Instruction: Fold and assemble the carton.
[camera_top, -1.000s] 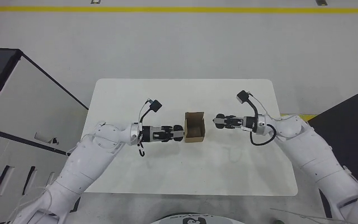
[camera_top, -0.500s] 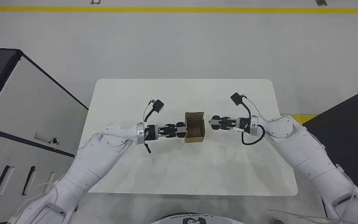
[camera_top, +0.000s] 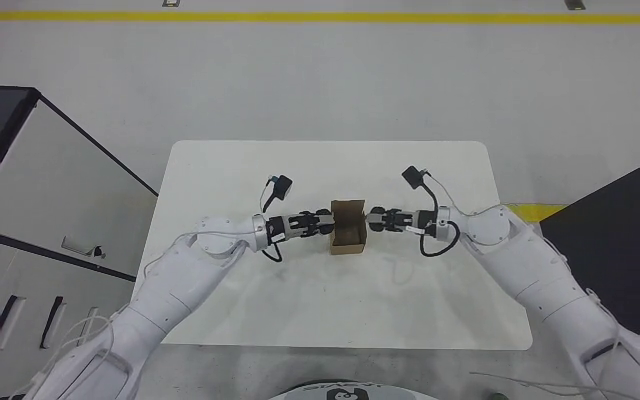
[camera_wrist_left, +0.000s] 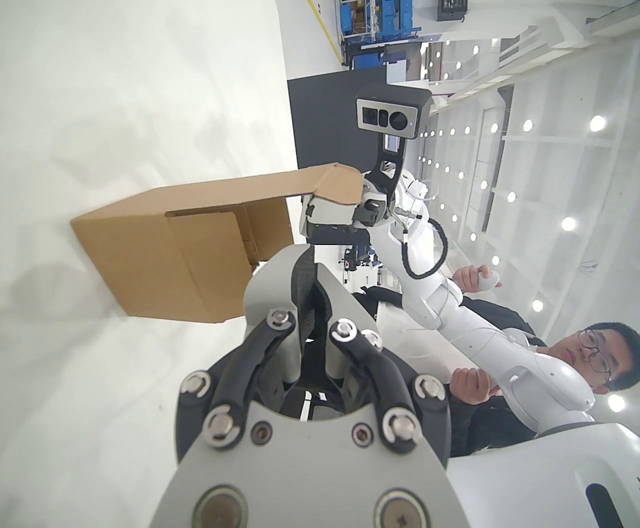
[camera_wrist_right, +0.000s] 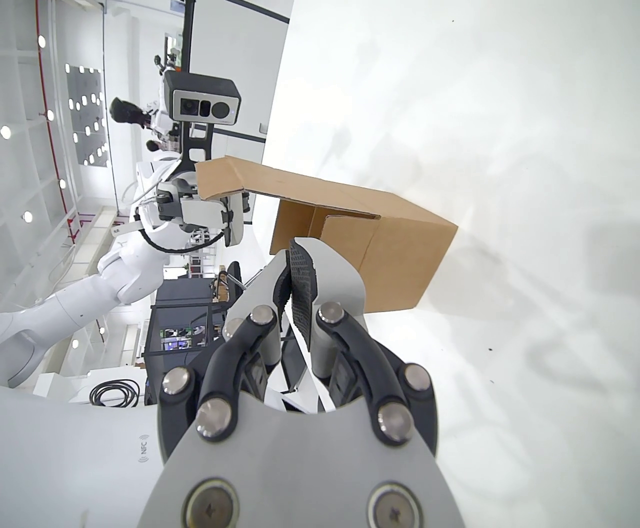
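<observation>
Now both arms sit closer in than a second ago. Left gripper (camera_top: 324, 222) and right gripper (camera_top: 371, 218), fingers pressed together, flank the open carton (camera_top: 348, 236) mid-table (camera_top: 300, 300), tips just beside its side walls.

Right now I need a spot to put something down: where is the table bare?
Bare: the table between the carton and its far edge, and again between carton and near edge. Crowded: the middle, where left tool and right tool flank the carton.

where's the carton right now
In the top view the carton sits near the middle of the table, flanked closely by the left gripper and the right gripper.
</observation>
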